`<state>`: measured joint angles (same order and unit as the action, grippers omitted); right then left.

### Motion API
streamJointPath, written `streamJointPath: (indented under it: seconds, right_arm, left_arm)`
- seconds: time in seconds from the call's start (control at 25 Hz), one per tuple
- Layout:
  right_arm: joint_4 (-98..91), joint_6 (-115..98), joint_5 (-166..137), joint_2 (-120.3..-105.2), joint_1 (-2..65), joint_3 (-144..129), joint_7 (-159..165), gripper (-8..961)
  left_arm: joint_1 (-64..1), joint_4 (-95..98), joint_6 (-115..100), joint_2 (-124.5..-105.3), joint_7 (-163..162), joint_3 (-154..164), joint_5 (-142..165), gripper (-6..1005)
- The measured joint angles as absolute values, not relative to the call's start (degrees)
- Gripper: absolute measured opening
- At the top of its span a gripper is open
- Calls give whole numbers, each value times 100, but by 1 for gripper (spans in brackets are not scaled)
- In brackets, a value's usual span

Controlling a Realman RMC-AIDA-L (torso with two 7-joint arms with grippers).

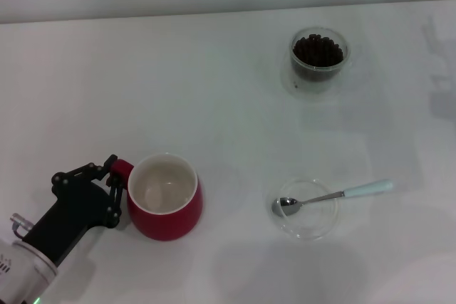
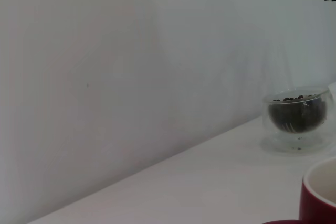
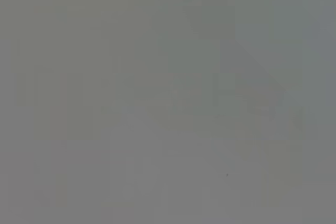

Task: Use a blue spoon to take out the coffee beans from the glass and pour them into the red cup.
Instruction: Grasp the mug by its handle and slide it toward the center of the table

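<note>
One arm in view: left gripper [image 1: 114,183] nearest the robot, fingers either side of the red cup's small handle; clamped or not — cannot tell.
Cup: red cup [image 1: 165,206] upright, no beans inside.
Spoon: blue spoon [image 1: 333,195] well right of the fingers, untouched, long axis left-right, handle pointing right, bowl in a glass dish [image 1: 308,209] — right arm's side, though it is unseen.
Farthest: glass [image 1: 318,59] holding coffee beans [image 1: 318,50].

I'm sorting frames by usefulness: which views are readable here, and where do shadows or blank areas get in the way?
Head view: evenly lit; red cup, blue spoon and glass read clearly, with soft shadows on the table. Left wrist view: mostly blank wall, the glass at one edge. Right wrist view: featureless grey, nothing identifiable.
</note>
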<state>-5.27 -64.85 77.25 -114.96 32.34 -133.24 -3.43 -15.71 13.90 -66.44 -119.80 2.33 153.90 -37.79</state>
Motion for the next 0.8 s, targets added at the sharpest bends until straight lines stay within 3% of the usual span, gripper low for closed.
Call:
streamJointPath:
  seconds: [0.56,0.8]
  right_arm:
    - [-527,-6494,7725,-11504,3240,-13324,-343,797]
    - [-533,-6495,7725,-11504,3243,-13324,-343,797]
  left_arm:
    - [-1489,1360,-6645,-11971,228,15353,-3818,158]
    - [-1449,1373,-6655,-11964,220,15323,-3846,302]
